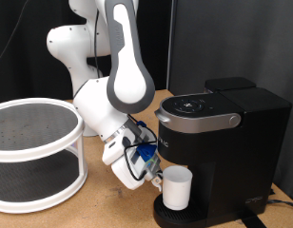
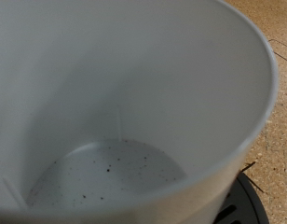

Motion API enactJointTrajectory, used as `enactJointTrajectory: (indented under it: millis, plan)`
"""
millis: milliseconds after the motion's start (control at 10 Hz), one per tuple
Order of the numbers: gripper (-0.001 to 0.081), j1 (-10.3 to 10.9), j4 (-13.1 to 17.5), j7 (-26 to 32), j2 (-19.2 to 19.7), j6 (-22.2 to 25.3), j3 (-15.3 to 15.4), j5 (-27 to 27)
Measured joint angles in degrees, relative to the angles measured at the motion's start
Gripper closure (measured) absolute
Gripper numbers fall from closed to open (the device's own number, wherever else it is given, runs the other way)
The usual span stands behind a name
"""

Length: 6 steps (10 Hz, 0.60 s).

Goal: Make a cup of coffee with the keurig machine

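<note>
Standing on the round drip tray point(image 1: 177, 217) of the keurig machine point(image 1: 223, 142), under the brew head, at the exterior view's bottom centre: the cup point(image 1: 177, 187), plain white, upright, open end up. Just beside it, on the exterior view's left, tilted down towards it: the gripper point(image 1: 149, 171), at the end of the white arm point(image 1: 123, 66). Fingers largely lost among blue fittings and cables there, so no telling whether spread wide, narrowed, or closed on the rim. Filling nearly the whole wrist view: the cup's white interior point(image 2: 134, 93), seen from very close and from above. Empty of liquid; only small dark specks scattered over the bottom point(image 2: 106, 182). Peeking out at one corner of that view: a black ribbed edge of the tray point(image 2: 241, 207) and a strip of chipboard worktop point(image 2: 274, 121).

Judging by this: cup placed at the machine, that part looking done or nearly so; no coffee in it. Lid of the machine down, with grey-silver handle point(image 1: 185, 121) and top buttons point(image 1: 191, 105) visible; whether a pod sits inside, impossible to tell. Brewing apparently not done.

Well apart, at the exterior view's left: a white two-tier round rack point(image 1: 32, 152) on the worktop point(image 1: 108, 204).
</note>
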<state>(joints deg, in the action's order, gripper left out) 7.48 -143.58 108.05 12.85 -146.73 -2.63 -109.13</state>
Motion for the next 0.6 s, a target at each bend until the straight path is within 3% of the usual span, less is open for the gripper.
enactJointTrajectory:
  millis: [500,600]
  plan:
    - [0.0739,0.0,1.5,1.1,1.9,0.0,0.1,-1.7]
    - [0.0617,-0.1,1.6,1.1,2.3,0.0,0.0,-1.7]
